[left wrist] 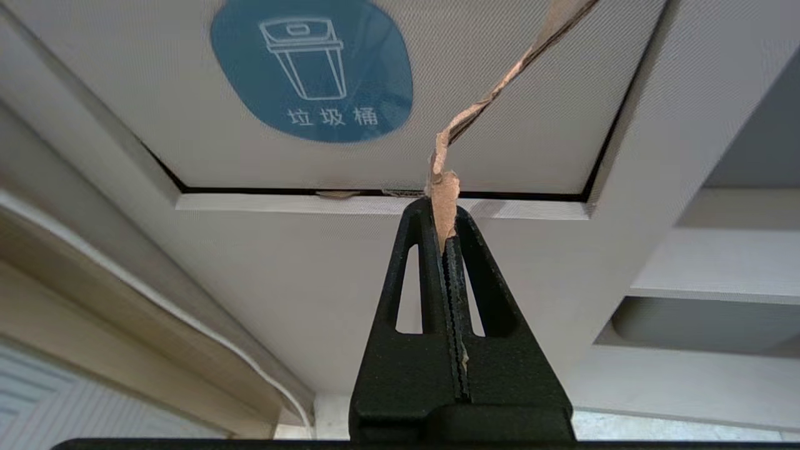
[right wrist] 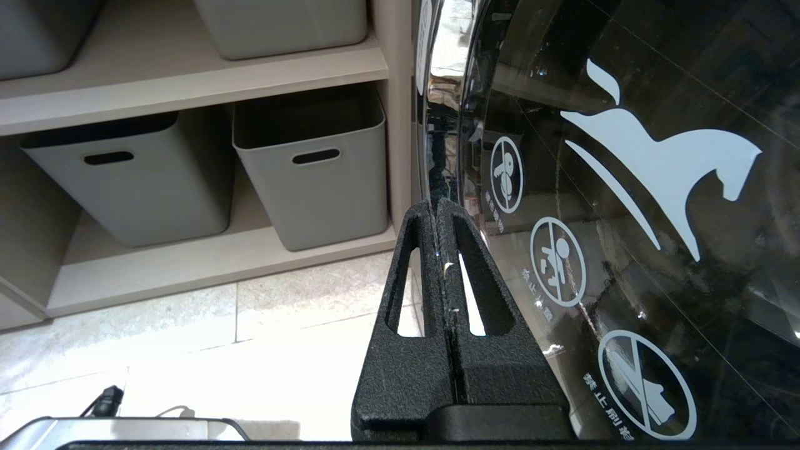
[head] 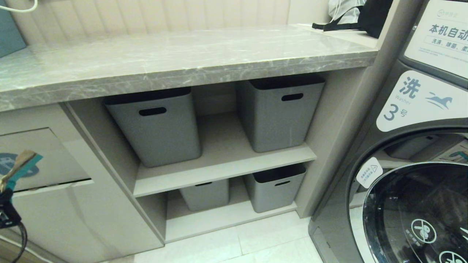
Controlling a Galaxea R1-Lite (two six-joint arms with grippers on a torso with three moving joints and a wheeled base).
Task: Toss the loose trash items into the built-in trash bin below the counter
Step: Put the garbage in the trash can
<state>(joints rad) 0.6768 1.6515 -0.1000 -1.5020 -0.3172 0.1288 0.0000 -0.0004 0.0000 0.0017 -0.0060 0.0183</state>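
A dark grey front-loading washing machine (head: 413, 153) with a round black glass door stands at the right, next to an open beige shelf unit (head: 223, 164). The long grey marble-look table (head: 175, 54) with white veining tops the unit, and its surface shows no scraps in the head view. Four grey plastic tubs with slot handles (head: 157, 124) sit on the two shelves, two above and two below. To the left of the shelves is the built-in trash bin (left wrist: 387, 162), a beige cabinet front whose rectangular flap carries a rounded blue sticker with a white bin icon (left wrist: 311, 69). The left gripper (left wrist: 445, 237) is just in front of the flap's lower edge, its jaws clenched on a torn cardboard scrap (left wrist: 500, 81), turquoise-blue on one face and brown on the other, which sticks out past the fingertips across the flap. The right gripper (right wrist: 437, 215) hangs low beside the washer door above the pale tiled floor (right wrist: 250, 350), pressed together and holding nothing.
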